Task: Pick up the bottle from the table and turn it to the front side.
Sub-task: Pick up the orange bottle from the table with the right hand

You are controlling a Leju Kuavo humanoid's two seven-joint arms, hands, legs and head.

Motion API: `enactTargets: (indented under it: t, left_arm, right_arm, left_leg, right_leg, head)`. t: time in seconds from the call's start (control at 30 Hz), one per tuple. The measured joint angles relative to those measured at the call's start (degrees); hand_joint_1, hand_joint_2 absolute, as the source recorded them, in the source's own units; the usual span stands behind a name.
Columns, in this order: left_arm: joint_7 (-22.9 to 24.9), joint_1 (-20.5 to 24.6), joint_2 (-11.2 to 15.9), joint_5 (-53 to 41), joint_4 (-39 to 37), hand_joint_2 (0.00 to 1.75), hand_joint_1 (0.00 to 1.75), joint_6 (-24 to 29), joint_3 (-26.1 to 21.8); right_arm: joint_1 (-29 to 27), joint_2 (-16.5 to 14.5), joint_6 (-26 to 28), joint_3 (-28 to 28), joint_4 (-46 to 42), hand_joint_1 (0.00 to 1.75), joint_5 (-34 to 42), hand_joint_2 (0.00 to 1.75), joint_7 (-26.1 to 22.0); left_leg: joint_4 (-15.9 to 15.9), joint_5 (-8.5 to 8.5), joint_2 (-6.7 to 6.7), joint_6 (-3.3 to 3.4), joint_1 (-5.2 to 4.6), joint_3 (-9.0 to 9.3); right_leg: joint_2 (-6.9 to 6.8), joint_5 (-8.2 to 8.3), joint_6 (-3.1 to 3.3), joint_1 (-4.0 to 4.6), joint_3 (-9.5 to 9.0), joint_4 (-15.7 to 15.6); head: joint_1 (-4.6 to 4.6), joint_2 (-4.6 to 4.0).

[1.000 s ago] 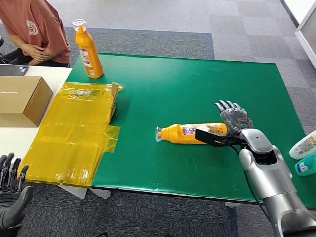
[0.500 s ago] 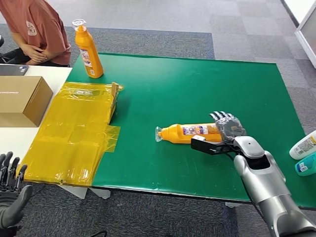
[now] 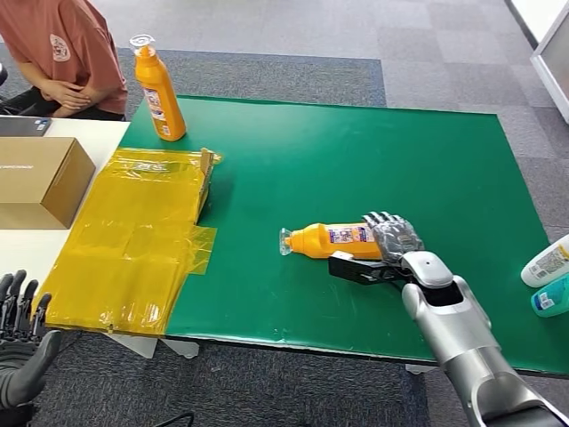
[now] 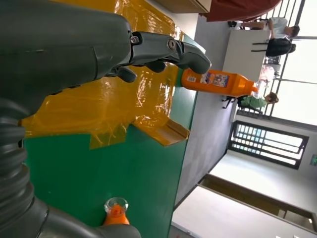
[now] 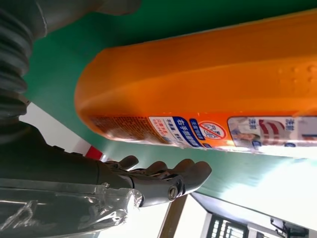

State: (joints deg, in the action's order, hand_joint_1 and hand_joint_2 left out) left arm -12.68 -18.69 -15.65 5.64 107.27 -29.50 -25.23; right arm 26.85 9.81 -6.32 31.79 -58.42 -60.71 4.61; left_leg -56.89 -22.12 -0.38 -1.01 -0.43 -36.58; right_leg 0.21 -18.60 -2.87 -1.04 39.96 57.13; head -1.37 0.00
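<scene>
An orange bottle (image 3: pixel 332 239) lies on its side on the green table (image 3: pixel 335 151), clear cap pointing left, label facing up. My right hand (image 3: pixel 392 242) is at its base end, fingers (image 3: pixel 389 228) spread over the far side and the thumb stretched along the near side. In the right wrist view the bottle (image 5: pixel 209 79) sits between thumb and fingers (image 5: pixel 168 181) with a gap on the finger side, so the hand is not closed on it. My left hand (image 3: pixel 20 342) is held above the table's front left edge with fingers apart, holding nothing.
A second orange bottle (image 3: pixel 159 92) stands upright at the table's far left corner. A yellow plastic sheet (image 3: pixel 134 240) covers the left side, beside a cardboard box (image 3: pixel 40 178). A person (image 3: pixel 60 53) sits at the far left. A white bottle (image 3: pixel 547 262) and a teal one (image 3: pixel 551 298) stand at the right edge.
My right hand has moved down around the bottle's base end. The bottle has not moved. The left hand stays put.
</scene>
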Motion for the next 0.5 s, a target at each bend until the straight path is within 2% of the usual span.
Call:
enactTargets:
  t: [0.3, 0.5]
  left_arm:
    - [0.0, 0.0, 0.1, 0.0, 0.0, 1.75, 0.0, 0.2, 0.2]
    - [0.0, 0.0, 0.9, 0.3, 0.0, 1.75, 0.0, 1.7, 1.8]
  right_arm:
    - [0.6, -1.1, 0.4, 0.1, 2.5, 0.0, 0.0, 1.75, 0.0]
    - [3.2, -2.6, 0.8, -0.1, 6.4, 0.0, 1.0, 1.75, -0.4]
  left_leg:
    - [0.0, -0.01, 0.0, 0.01, 0.0, -0.01]
    - [0.0, 0.01, 0.0, 0.0, 0.0, 0.01]
  right_leg:
    - [0.0, -0.01, -0.01, 0.0, -0.01, 0.0]
    - [0.0, 0.02, 0.0, 0.0, 0.0, 0.0]
  head:
    - [0.0, 0.0]
    - [0.01, 0.0]
